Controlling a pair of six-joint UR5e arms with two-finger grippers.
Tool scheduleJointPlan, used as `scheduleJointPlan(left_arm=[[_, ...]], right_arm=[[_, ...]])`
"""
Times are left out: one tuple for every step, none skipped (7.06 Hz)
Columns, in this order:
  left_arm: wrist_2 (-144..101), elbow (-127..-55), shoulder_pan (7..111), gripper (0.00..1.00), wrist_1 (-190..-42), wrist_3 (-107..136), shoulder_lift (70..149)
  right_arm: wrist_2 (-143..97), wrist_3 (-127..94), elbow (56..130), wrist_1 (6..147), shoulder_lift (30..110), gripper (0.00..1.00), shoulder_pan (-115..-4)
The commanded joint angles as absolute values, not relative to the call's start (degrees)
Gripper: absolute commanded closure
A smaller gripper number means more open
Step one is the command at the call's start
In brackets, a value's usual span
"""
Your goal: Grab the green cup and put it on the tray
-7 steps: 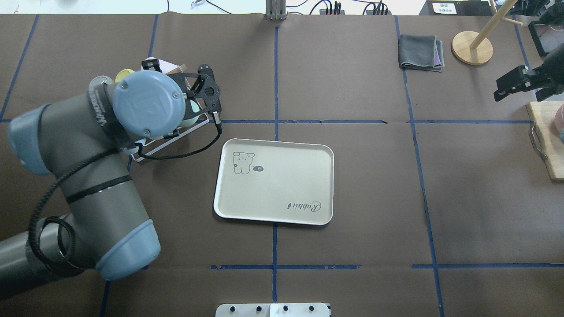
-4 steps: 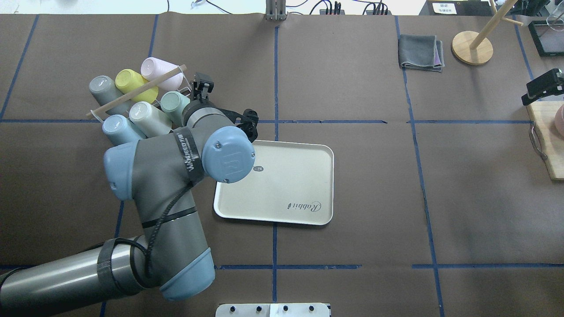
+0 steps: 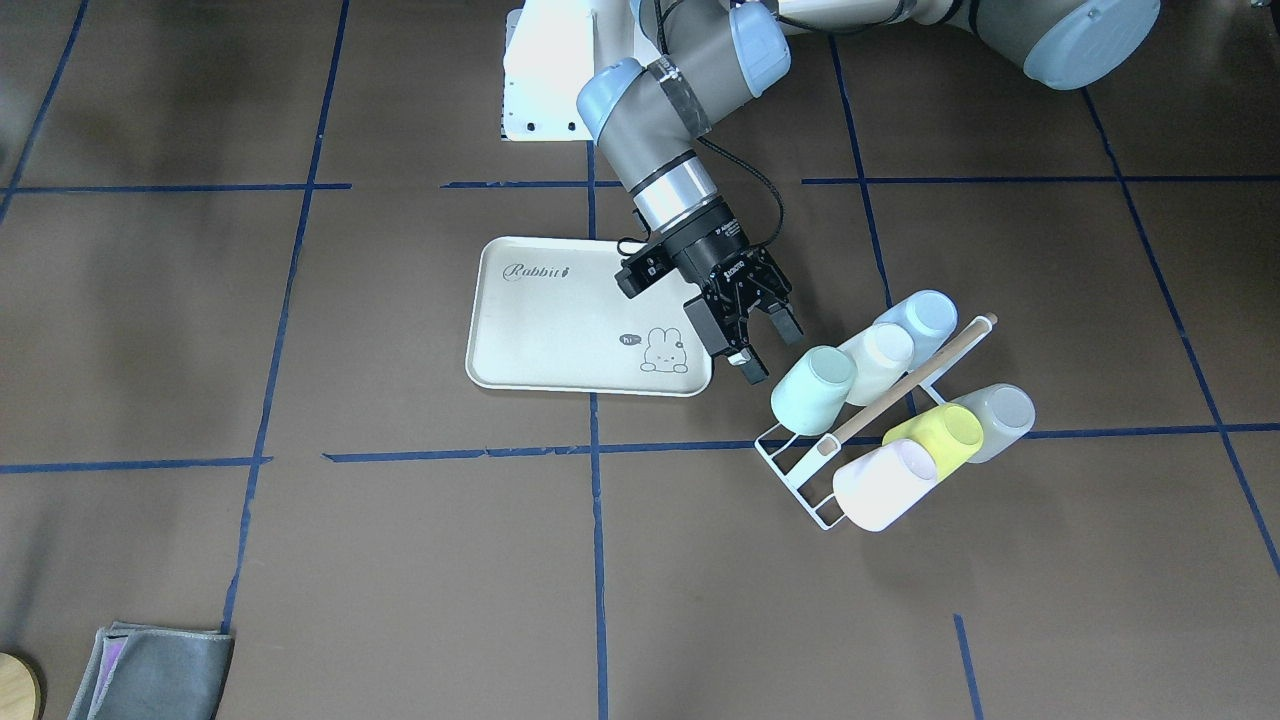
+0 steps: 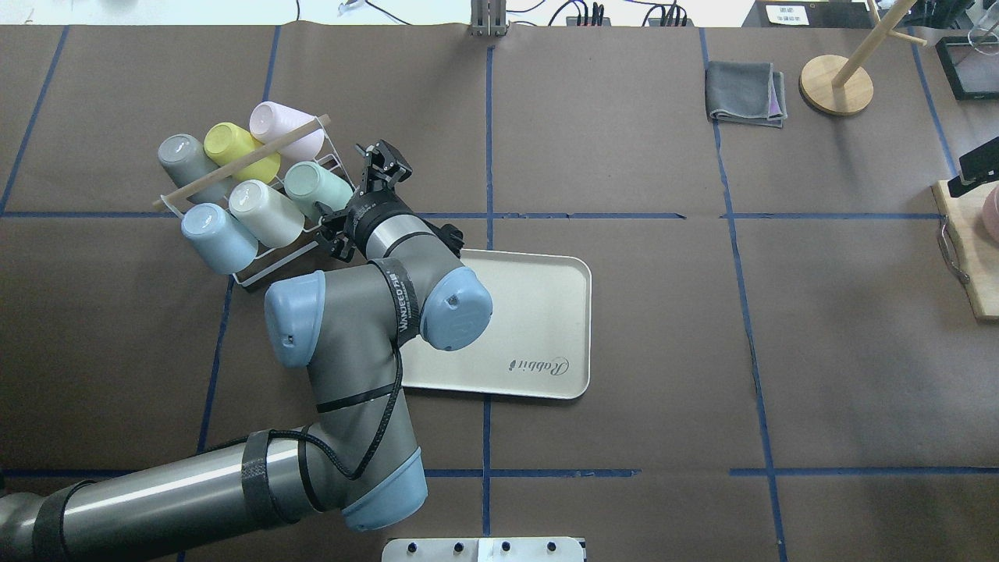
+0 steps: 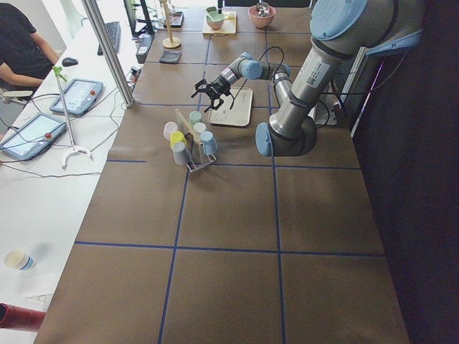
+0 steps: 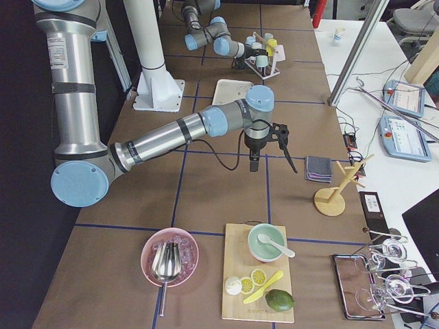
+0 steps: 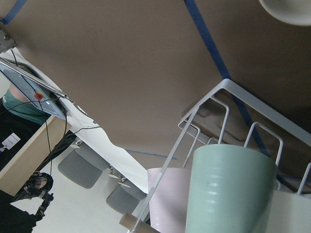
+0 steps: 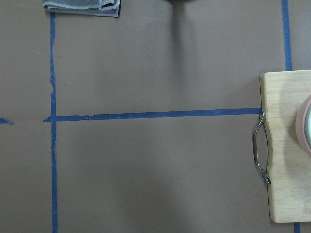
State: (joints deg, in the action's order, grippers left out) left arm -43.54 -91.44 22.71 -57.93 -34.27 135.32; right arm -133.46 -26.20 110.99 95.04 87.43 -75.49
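Cup (image 3: 813, 390), pale mint green, smooth, tapered, tilted on rack (image 7: 226, 83)

Mint-green cup (image 3: 812, 390), cream tray (image 3: 560, 330) (rabbit drawing)

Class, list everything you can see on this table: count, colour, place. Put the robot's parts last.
green cup: 1, mint, on the rack, nearest the tray
light blue cup, cream cup, yellow cup, grey cup, pink cup: 1 each, on the rack
rack: 1, white wire, beside the tray
rod: 1, wooden, across the rack's top
tray: 1, cream, mid-table
cloth: 1, grey, folded, far side
stand: 1, wooden, beside the cloth
cutting board: 1, wooden, robot's right end
left gripper: 1, black, open beside the green cup
right gripper: 1, black, near the cutting board, state unclear
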Motion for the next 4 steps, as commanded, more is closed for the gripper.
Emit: scheduleJointPlan(left_arm=[[-41.1, -88.3, 21.4, 0.00, -51.9, -34.6, 135.7], [-39.7, -87.5, 20.1, 0.00, -50.5, -34.5, 135.9], [-39.3, -85.9, 19.3, 0.00, -50.3, -34.5, 136.4], [-38.5, -83.5, 19.0, 0.00, -50.4, -34.4, 137.4]], right_arm=[[-134.6, -26.2, 110.5, 95.1, 87.7, 0.00, -76.0], [-134.6, -26.2, 110.5, 95.1, 87.8, 0.00, -76.1], [-134.6, -26.2, 110.4, 95.0, 88.2, 0.00, -76.1], [-134.6, -26.2, 110.4, 95.0, 88.5, 0.00, -76.1]])
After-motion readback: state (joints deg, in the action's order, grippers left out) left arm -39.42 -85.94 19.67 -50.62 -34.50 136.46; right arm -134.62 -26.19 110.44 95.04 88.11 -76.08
